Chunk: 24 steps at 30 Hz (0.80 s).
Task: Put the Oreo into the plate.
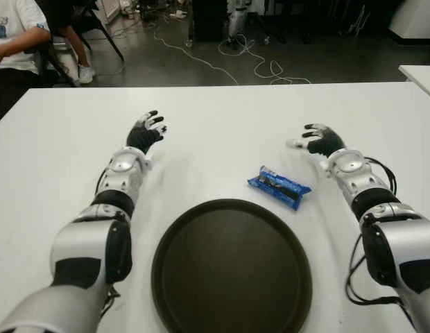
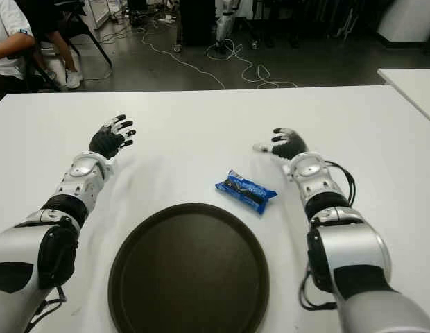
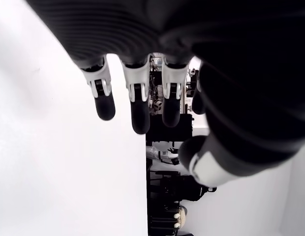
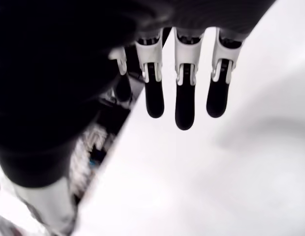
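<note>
Plate (image 1: 232, 270) is sitting lower centre of the left eye frame, dark, round, raised rim, nothing lying in it. Oreo (image 1: 279, 186) is lying just past the plate's far-right rim, centre-right of frame, flat on the white table (image 1: 215, 118), not touching the plate as far as I can tell; blue foil sleeve, long axis running diagonally from upper left to lower right. Handling call: looking like a light pack, crinkly slick wrapper, biscuits inside brittle, so squeezing hard is risking cracked cookies and a loose pinch is risking slip. Best hold is probably across the 2 long edges near the middle of the pack, thumb on 1 side and fingers on the other, not the crimped ends, which will likely fold. Right hand (image 1: 320, 141) is showing right of centre, beyond and to the right of the Oreo, near it but apart; its wrist view is showing 3 fingers (image 4: 184, 105) hanging straight, spread, gripping nothing. Left hand (image 1: 145, 133) is showing left of centre, well apart from the Oreo, fingers splayed and holding nothing per its wrist view. Right hand is the obvious pick, being the closer 1. Far back, upper left corner, a seated person (image 1: 14, 41) is partly in frame; cables (image 1: 256, 66) are lying on the floor beyond the table.
</note>
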Available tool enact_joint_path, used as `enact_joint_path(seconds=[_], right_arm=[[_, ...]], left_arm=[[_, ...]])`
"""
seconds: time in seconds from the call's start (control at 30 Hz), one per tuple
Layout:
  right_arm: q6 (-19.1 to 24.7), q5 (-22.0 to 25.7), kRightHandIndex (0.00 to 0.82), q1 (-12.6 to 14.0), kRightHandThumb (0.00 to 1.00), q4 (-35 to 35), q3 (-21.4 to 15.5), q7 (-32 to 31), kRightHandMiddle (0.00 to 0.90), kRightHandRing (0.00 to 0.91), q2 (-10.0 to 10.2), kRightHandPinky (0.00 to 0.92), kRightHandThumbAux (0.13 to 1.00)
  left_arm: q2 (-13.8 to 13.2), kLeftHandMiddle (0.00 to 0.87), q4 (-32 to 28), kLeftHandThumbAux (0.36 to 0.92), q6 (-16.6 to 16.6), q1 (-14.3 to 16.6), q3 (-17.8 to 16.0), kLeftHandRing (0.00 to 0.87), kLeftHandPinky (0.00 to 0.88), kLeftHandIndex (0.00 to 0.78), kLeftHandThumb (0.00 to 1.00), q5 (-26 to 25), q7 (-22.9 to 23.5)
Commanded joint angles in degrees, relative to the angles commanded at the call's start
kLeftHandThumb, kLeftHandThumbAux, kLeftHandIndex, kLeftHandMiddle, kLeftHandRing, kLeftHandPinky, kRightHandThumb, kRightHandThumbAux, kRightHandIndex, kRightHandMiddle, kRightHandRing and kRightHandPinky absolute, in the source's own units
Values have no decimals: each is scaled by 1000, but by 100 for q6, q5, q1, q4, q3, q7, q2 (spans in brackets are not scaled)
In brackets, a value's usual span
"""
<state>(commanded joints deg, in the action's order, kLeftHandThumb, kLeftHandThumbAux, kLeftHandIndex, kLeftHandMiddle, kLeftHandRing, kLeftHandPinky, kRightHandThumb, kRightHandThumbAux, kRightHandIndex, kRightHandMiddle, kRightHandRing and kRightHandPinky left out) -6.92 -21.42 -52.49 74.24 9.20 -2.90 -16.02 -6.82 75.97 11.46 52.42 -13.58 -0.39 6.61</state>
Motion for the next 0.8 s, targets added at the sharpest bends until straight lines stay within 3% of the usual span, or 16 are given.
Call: enact_joint_path(seconds=[0.2, 0.5, 0.8], right_arm=[[-236, -541, 181, -18, 0, -125, 582, 73, 197, 196, -132, 182, 768], [-248, -961, 178, -30, 0, -560, 1042, 67, 163, 162, -327, 152, 712], [114, -1178, 134, 368, 0, -2282, 1252, -489, 114, 111, -764, 93, 700]], left_arm=[[2, 158, -2, 802, 15, -1, 31, 154, 146, 75, 0, 27, 1], [21, 164, -5, 798, 1, 2, 42, 154, 144, 73, 0, 7, -20], [32, 163, -6, 793, 4, 2, 44, 157, 154, 78, 0, 4, -33]])
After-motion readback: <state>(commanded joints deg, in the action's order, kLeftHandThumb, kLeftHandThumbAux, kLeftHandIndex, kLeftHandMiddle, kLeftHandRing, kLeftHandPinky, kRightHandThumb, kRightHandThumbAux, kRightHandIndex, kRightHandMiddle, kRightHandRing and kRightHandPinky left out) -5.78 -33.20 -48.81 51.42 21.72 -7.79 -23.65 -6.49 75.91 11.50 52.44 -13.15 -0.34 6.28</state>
